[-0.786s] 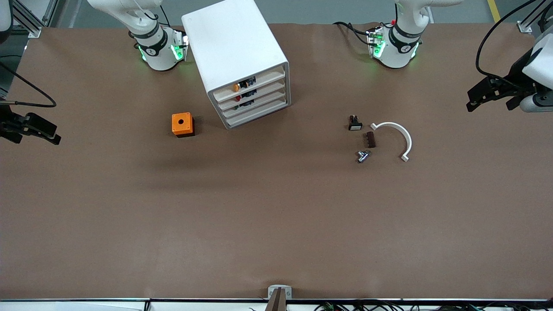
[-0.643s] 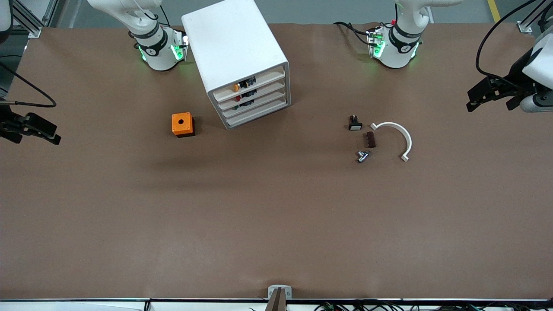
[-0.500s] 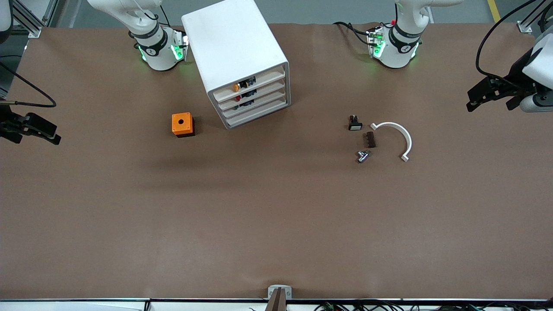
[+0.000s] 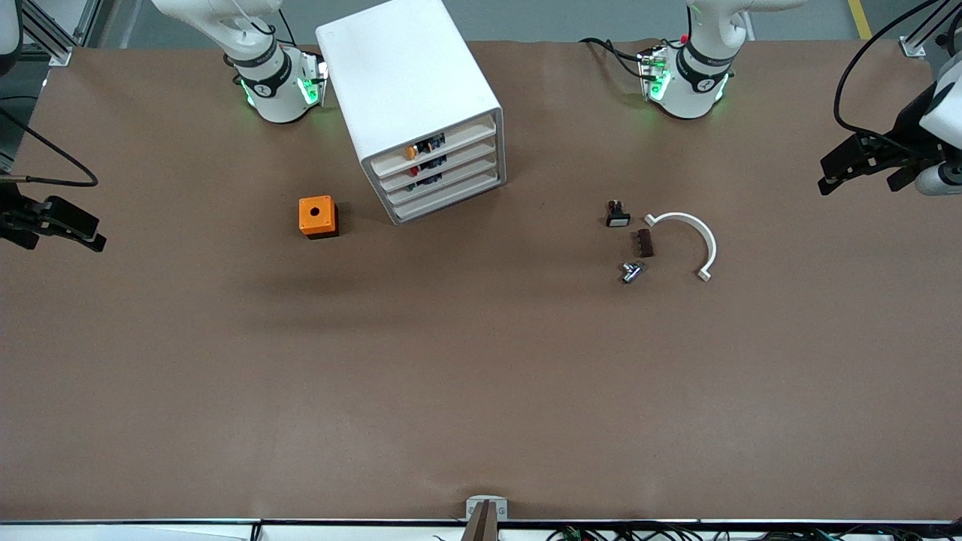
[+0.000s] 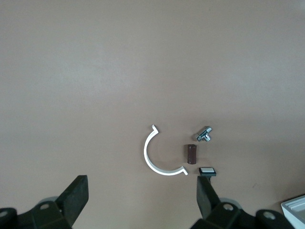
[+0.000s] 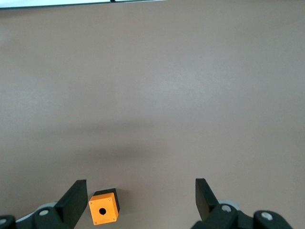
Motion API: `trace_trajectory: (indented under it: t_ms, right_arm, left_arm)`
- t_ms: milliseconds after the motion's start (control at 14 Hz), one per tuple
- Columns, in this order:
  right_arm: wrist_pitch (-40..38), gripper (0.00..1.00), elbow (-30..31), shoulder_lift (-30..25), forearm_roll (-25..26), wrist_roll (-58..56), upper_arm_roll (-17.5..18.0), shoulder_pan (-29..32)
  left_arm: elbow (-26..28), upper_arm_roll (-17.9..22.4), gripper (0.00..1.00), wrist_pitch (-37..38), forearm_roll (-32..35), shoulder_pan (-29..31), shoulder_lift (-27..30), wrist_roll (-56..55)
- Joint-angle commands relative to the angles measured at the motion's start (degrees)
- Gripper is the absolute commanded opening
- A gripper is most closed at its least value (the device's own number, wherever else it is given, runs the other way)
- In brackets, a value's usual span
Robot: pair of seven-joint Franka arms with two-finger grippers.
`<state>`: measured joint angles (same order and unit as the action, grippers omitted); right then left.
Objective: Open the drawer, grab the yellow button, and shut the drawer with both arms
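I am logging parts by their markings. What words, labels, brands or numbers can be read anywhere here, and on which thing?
No readable text anywhere.
Right arm's base ring: a small dark mark, too small to read.
Left arm's base ring: the same, unreadable.
Cabinet, orange cube, white curved clip: no markings visible.

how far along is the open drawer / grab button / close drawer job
Nothing looks done yet. The top drawer of the white cabinet sits shut, with the button showing inside it. Nothing is in hand: the left gripper hangs open at the left arm's end of the table, and the right gripper hangs open at the right arm's end. Opening, taking and closing all remain.
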<state>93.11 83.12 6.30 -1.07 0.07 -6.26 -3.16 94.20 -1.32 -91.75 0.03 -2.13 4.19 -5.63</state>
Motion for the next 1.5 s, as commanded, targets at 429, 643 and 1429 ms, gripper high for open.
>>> trace_trajectory:
  t_ms: [429,643,1429]
  right_arm:
    - [-0.5,1.0,-0.5,-0.2,-1.0,0.6,0.2,0.4]
    - [-0.5,1.0,-0.5,-0.2,-1.0,0.6,0.2,0.4]
    - [-0.5,1.0,-0.5,-0.2,-1.0,0.6,0.2,0.4]
  left_arm:
    - [-1.8,-0.4,1.0,1.3,-0.1,-0.5,-7.9,-1.9]
    - [-8.1,-0.9,1.0,7.0,-0.2,-1.7,-12.2,-6.7]
    - [-16.8,-1.2,1.0,14.0,-27.9,-11.0,-26.9,-60.4]
